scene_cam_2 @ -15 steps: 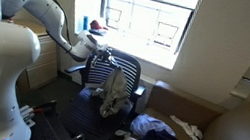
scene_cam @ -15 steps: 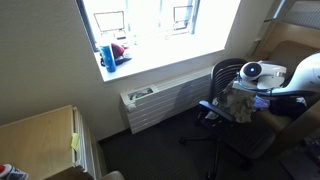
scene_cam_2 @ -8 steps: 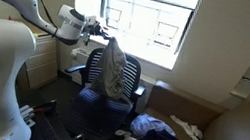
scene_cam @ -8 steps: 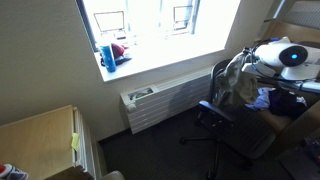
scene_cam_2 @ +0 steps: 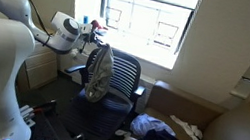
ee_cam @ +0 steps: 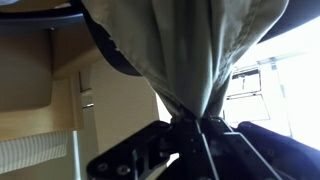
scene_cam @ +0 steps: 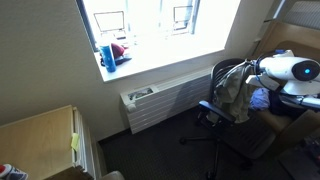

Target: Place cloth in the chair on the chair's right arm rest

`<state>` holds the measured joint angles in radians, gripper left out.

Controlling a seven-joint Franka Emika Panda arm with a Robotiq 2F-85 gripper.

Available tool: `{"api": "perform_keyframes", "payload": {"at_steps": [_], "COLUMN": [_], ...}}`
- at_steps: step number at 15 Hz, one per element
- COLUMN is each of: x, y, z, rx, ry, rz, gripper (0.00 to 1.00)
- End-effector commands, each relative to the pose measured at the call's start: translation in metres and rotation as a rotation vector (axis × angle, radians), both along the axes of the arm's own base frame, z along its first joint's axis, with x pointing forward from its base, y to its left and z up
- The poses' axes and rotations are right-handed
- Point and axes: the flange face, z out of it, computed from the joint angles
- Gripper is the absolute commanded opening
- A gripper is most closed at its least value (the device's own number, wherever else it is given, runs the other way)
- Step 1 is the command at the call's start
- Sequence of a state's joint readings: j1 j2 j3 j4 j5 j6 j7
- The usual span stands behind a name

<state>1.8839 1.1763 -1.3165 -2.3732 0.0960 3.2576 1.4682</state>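
Observation:
A grey-beige cloth (scene_cam_2: 98, 71) hangs from my gripper (scene_cam_2: 93, 42), which is shut on its top edge. It dangles over the left side of the black office chair (scene_cam_2: 121, 85), near that side's arm rest. In an exterior view the cloth (scene_cam: 236, 92) hangs in front of the chair (scene_cam: 222, 112), below the gripper (scene_cam: 249, 68). In the wrist view the cloth (ee_cam: 170, 50) fills the upper middle of the frame, pinched between the jaws (ee_cam: 192, 125).
A window sill with a blue cup (scene_cam: 107, 55) and a radiator (scene_cam: 165, 100) stand behind the chair. A brown couch with blue clothes (scene_cam_2: 160, 133) is beside it. A wooden cabinet (scene_cam: 40, 140) stands at the near corner.
The gripper has carried the cloth up off the chair seat, then sideways and a little lower toward the arm rest side.

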Motion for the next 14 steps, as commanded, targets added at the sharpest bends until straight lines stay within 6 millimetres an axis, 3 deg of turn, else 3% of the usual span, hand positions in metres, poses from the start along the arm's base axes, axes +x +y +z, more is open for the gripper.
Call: {"api": "perform_keyframes", "payload": {"at_steps": [1,5,8,10,11,14], "x": [0.004,-0.008,-0.015,-0.013,-0.024,-0.019], "y": [0.059,0.152,0.2,0.209,0.206,0.209], "z": [0.037,0.097,0.132,0.134,0.125,0.128], "rx": [-0.056,-0.101,-0.131,-0.141,-0.126,-0.137], "ry": [-0.144,-0.251,-0.295,-0.283,-0.286,-0.288], "rz": [0.095,0.309,0.461,0.471,0.447,0.455], "gripper": [0.02,0.02,0.02,0.02,0.07,0.07]}}
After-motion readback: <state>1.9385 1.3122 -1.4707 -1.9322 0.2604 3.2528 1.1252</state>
